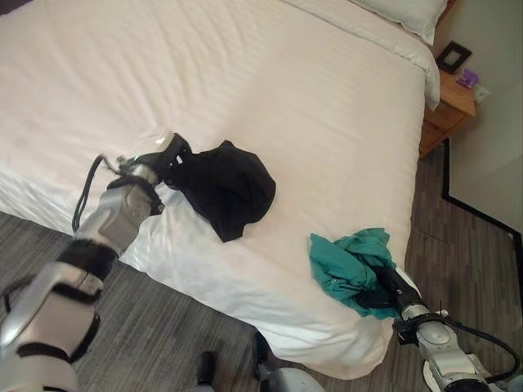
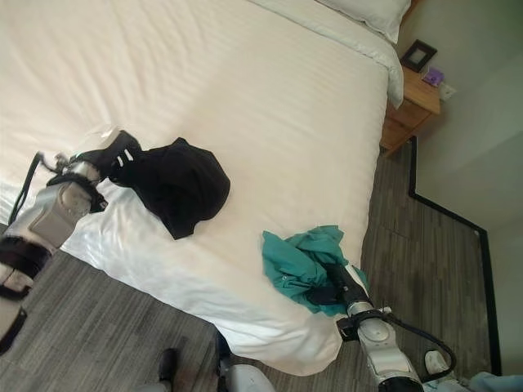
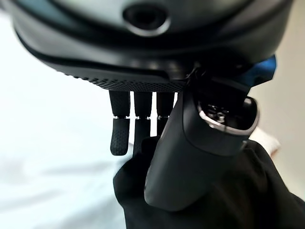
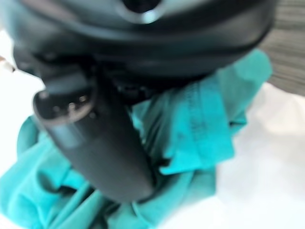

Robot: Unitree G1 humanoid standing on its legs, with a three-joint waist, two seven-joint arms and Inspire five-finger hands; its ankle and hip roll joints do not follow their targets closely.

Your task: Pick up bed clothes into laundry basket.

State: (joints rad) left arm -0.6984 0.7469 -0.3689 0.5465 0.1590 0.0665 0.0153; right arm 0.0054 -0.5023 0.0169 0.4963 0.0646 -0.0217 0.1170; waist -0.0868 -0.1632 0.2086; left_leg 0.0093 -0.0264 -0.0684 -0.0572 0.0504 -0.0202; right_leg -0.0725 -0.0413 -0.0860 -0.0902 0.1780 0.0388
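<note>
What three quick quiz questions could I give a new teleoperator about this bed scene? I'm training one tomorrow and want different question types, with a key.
1. True or false: the black garment and the teal garment lie touching each other on the bed.

2. Multiple choice: the right hand is at
A. the pillow
B. the teal garment
C. the nightstand

3. Fill in: the left hand meets the ____ garment.

Key
1. False: white sheet shows between them.
2. B: its thumb lies on teal cloth near the bed's lower corner.
3. Black: its fingers reach down onto the dark cloth's edge.
</note>
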